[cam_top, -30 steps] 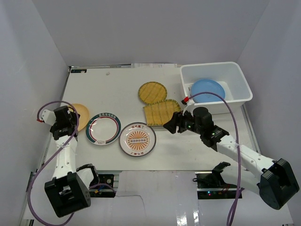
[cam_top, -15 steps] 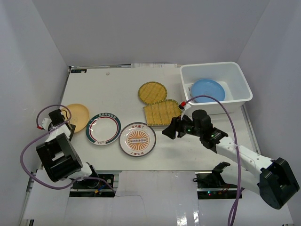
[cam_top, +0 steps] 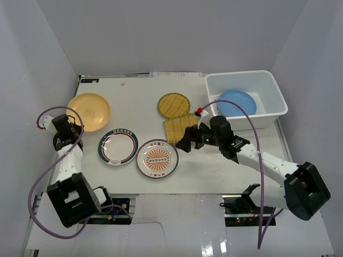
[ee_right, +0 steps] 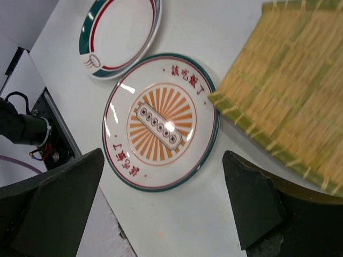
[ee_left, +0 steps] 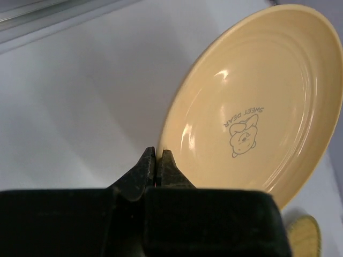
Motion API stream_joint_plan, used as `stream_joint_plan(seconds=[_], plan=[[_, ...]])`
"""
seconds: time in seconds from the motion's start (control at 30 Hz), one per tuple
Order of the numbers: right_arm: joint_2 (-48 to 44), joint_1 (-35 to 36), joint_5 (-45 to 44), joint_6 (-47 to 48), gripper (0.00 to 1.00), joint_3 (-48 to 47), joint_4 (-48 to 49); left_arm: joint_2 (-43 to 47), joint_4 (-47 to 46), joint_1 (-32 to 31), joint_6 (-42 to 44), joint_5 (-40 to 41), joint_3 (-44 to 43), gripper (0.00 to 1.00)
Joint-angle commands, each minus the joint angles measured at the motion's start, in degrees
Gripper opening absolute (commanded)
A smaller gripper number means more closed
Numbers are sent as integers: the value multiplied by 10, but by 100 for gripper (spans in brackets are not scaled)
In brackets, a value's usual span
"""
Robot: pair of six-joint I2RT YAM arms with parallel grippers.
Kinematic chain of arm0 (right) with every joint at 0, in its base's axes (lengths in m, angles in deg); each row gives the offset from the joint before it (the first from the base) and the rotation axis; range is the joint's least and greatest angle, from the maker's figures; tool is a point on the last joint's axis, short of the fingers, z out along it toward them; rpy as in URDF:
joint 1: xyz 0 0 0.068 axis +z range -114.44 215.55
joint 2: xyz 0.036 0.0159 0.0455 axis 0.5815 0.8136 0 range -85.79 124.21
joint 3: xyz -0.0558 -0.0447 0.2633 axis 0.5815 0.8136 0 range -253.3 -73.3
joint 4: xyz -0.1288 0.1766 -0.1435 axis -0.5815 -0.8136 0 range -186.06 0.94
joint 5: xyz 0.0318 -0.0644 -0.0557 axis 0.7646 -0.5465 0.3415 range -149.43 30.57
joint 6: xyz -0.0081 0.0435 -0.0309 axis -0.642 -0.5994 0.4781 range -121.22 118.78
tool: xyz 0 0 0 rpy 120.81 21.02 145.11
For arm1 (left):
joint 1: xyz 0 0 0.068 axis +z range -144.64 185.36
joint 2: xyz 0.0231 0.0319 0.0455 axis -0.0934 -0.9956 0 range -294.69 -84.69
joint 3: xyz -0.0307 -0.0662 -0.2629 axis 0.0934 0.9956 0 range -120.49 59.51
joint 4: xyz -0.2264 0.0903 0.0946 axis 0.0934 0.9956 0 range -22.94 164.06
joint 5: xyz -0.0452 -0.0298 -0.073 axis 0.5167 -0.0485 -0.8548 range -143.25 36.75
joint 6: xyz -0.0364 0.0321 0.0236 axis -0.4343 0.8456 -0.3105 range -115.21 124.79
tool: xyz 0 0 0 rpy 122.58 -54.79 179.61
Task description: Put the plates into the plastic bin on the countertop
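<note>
Only left hand [ee_left: 156, 156] tips show, clamping yellow plate [ee_left: 257, 101] rim; right hand [ee_right: 163, 156] spread.

Left end effector [ee_left: 157, 156] jaws pinched tight, arm folded; right end effector [ee_right: 161, 160] jaws spread wide, arm stretched leftward.

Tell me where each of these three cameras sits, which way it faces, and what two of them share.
Top external: above and behind the arms, looking down on the countertop; both arms show, bases nearest.
Left wrist: on the left arm, looking along the left gripper, shut on the rim of the yellow-orange plate.
Right wrist: on the right arm, looking down past the open right gripper at the sunburst plate.
Shared: top and right wrist views both show the sunburst plate and squarish woven plate.
</note>
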Motion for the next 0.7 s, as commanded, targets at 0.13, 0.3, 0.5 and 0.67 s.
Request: stream_joint_plan(seconds=[0.13,0.3,0.5,0.67], plan=[[97,5,8,12,90,-180,8,150,-114,-146,22,-96,5,0],[152,5,-18,-1,90,-255,1,165,-116,-183,22,-276,43,0],[201,5,11,-35,90,-285,32,136,-122,-233,24,-359,57,0],[221,5,-8,-45,91,-291,54,130,-101,-252,36,-389,38,0]])
